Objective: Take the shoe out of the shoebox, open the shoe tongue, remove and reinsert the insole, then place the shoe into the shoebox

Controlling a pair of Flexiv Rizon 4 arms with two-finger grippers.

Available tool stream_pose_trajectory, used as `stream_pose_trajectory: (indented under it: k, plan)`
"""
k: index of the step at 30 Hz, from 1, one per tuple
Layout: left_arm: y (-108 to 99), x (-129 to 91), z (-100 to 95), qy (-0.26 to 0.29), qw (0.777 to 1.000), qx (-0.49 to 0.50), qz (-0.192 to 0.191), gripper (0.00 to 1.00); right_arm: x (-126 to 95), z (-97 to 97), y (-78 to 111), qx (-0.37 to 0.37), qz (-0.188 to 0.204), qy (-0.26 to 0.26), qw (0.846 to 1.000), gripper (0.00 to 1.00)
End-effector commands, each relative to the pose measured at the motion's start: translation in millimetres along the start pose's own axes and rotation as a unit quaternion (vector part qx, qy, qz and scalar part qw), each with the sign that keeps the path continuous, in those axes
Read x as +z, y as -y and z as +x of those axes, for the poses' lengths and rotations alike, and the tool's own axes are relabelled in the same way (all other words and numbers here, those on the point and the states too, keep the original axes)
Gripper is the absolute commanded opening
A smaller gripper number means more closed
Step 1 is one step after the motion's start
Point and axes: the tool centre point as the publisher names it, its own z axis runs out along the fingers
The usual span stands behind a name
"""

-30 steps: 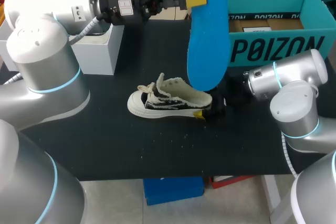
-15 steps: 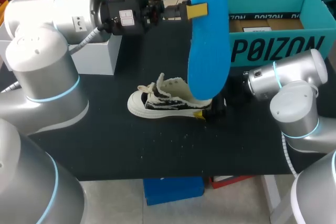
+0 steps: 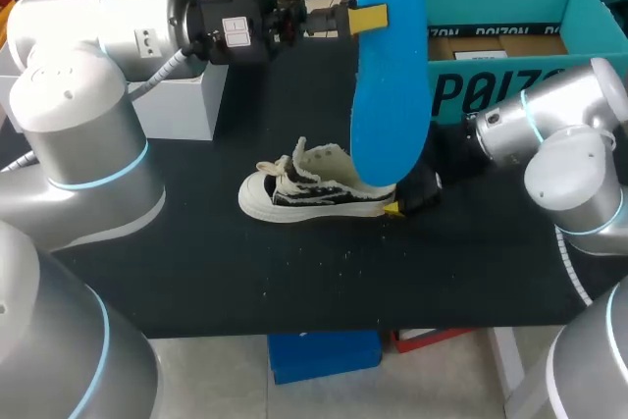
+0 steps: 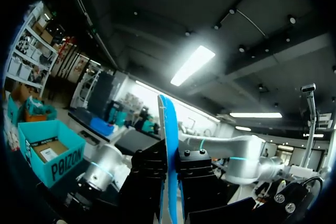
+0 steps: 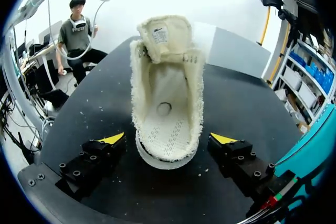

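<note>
The black counter (image 3: 196, 272) has the open teal shoebox (image 3: 589, 41) at its far right. The left arm (image 3: 98, 36) reaches across the far side with its wrist level. Over the last second it has barely moved the blue insole (image 3: 390, 76) and now holds it still. The insole hangs upright, high over the heel end of the shoe, and the left fingers (image 3: 368, 19) are clamped on its upper part. The left wrist view shows it edge-on (image 4: 171, 145) between them.

The right arm (image 3: 569, 159) has moved only a little. The shoe (image 3: 314, 188) stands on the counter in front of the box, tongue lifted and inside bare (image 5: 165, 103). The right fingers (image 5: 112, 138) now stand wide at either side of the heel, touching neither side. The removal looks done. Reinsertion likely comes next, but nothing braces the shoe.
</note>
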Motion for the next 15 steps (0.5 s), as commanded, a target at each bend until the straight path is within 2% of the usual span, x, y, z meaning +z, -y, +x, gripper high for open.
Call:
stream_pose_trajectory:
  k: [1,9,15]
  plan:
    - [-1,0,0.7,0.001,1.0,0.0,-0.001,0.0,-16,-5.6,-3.3,0.023,0.086,-0.07,0.994,1.0]
    - [-1,0,0.7,0.001,1.0,0.0,-0.001,0.0,-21,-8.4,-10.1,0.021,0.162,-0.099,0.982,1.0]
    - [-1,0,0.7,0.001,1.0,0.0,-0.001,0.0,-26,-12.8,-17.6,0.01,0.22,-0.067,0.973,1.0]
